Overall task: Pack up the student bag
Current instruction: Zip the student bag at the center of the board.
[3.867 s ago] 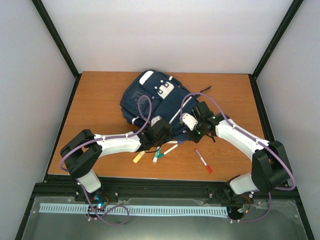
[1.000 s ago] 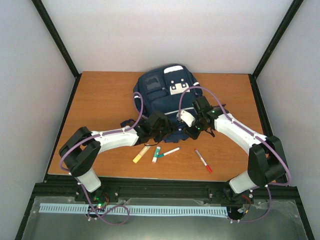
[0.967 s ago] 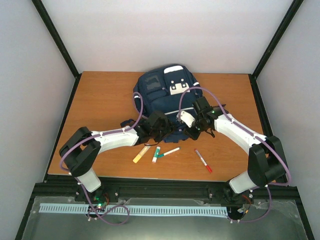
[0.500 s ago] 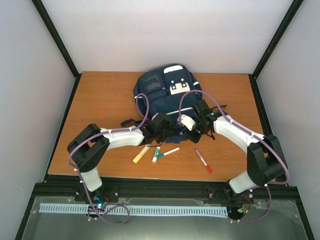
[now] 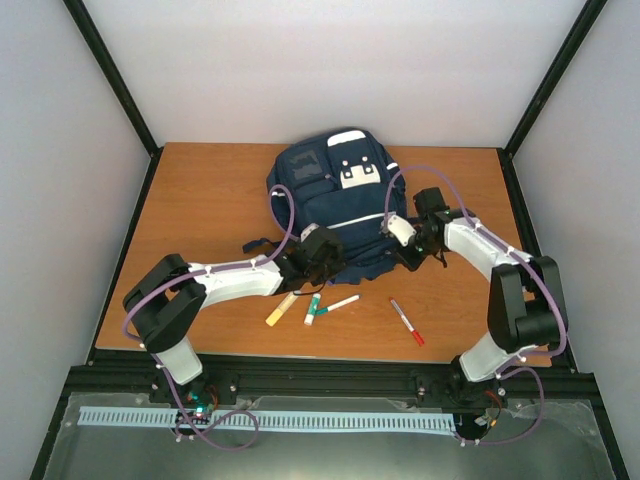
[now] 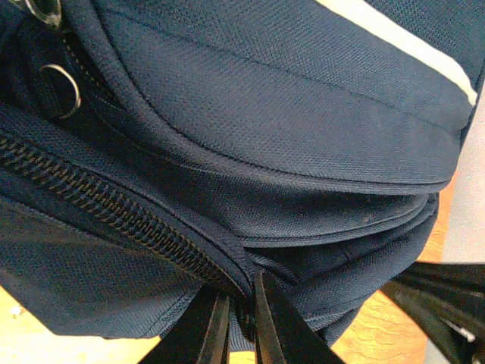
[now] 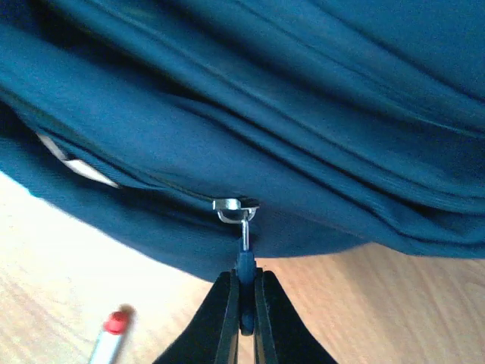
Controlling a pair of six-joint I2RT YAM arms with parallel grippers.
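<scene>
Nearest the front edge of the worktop (image 5: 190, 220) lie the loose markers (image 5: 313, 308). Just behind them the left gripper (image 6: 241, 322) has closed within the last second. Its fingers now pinch a seam of the student bag (image 5: 335, 190) beside the zip. The right gripper (image 7: 244, 307), clamped throughout on the zip pull (image 7: 243, 227), has swung toward the right edge, so the mouth is probably being unzipped for loading. The bag lies mid-worktop toward the back edge, long axis near-to-far — zip end facing the arms, white patch (image 5: 352, 175) farthest.

Navy student bag (image 5: 335, 200) with thin white stripes on orange-brown table (image 5: 200, 200).
</scene>
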